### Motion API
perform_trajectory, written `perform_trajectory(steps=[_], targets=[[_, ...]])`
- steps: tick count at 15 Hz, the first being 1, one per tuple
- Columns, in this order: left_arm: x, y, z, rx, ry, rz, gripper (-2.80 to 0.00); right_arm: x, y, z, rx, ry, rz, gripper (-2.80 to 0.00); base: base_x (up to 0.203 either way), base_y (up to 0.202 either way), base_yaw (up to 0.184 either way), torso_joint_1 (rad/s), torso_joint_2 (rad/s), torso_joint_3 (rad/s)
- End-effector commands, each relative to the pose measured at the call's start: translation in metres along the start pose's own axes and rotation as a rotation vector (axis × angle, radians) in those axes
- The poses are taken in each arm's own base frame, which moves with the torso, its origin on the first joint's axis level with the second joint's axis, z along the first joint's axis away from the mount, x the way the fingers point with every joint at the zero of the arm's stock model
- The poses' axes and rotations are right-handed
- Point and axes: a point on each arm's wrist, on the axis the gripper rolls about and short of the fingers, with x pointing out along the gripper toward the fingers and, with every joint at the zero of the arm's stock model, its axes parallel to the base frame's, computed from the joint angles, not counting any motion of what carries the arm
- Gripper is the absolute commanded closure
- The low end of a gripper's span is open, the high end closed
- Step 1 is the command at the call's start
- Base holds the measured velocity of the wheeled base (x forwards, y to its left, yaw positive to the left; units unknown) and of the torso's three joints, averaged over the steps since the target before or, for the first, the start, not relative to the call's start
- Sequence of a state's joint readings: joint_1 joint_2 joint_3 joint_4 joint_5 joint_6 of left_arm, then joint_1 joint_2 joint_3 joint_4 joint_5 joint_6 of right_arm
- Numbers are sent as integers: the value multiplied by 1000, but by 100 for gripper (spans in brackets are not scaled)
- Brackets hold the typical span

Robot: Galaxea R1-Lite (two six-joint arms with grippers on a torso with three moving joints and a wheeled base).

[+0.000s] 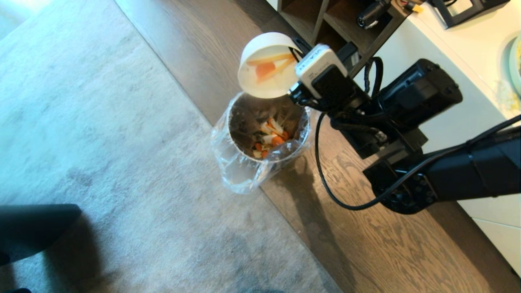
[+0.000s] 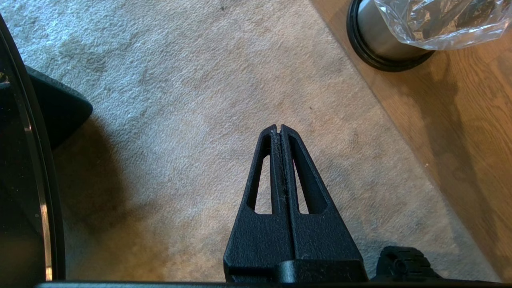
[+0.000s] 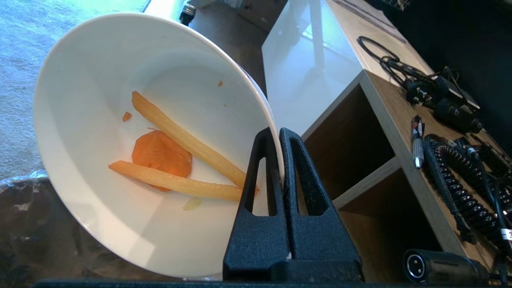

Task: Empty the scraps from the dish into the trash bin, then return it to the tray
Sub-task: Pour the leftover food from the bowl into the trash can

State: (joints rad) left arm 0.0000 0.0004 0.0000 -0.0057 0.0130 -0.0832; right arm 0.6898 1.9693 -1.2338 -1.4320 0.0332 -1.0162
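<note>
Dish [image 1: 266, 65] tipped steeply on its side directly above the trash bin [image 1: 266, 126], at 12 o'clock of the bin's mouth, rim clamped between the right gripper [image 3: 280, 134] fingers. Scraps [image 3: 176, 160], two pale sticks and a carrot slice, clinging inside the bowl; more lying in the lined bin. Left gripper [image 2: 279, 129] hanging over the carpet [image 2: 180, 100], fingers pressed together, empty.

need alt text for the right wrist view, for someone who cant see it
The right gripper pinches the rim of the dish, tipped steeply on its side, with the scraps, two pale-yellow sticks and an orange carrot slice, clinging inside. Beside it stands a wooden shelf unit with cables on top.
</note>
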Motion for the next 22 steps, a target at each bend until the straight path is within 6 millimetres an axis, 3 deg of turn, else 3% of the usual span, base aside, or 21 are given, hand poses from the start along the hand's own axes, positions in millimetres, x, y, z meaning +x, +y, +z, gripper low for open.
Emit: perform_trajectory(steps=[1, 8, 15, 22], targets=[[0, 0, 0, -1, -1, 1, 0, 1, 3, -3, -16, -5, -4, 0, 0, 0, 0, 0, 0, 0], [0, 0, 0, -1, -1, 1, 0, 0, 2, -3, 35, -54, 22, 0, 0, 0, 0, 0, 0, 0], [0, 0, 0, -1, -1, 1, 0, 3, -7, -3, 95, -232, 95, 0, 0, 0, 0, 0, 0, 0], [0, 0, 0, -1, -1, 1, 0, 8, -17, -22, 150, -250, 59, 0, 0, 0, 0, 0, 0, 0]])
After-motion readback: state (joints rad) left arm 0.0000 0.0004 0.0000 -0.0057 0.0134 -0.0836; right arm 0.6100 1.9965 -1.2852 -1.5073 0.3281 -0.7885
